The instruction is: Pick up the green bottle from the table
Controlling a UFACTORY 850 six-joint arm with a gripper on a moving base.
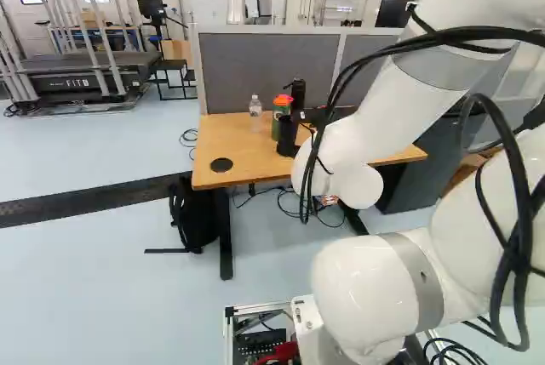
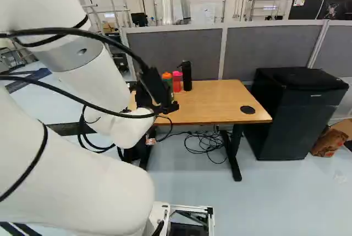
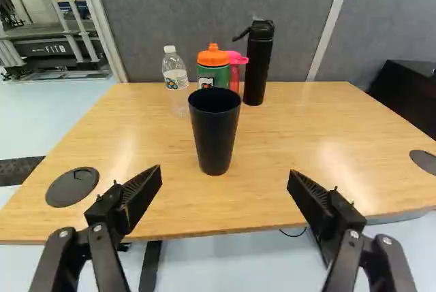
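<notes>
While a wooden table stands ahead with a green bottle upright on it, a white arm reaches out, the pick yet to be made.
At the near side, the black gripper has its two fingers spread wide, holding nothing. Toward the far edge, a tall black bottle stands to the right of the green bottle, which has an orange lid. A black cup stands on the near side of the green bottle, hiding its lower part; a clear bottle is to its left and a pink-lidded bottle just to its right. The approach seems partly made; getting past the cup, closing on the green bottle and lifting it remain.
</notes>
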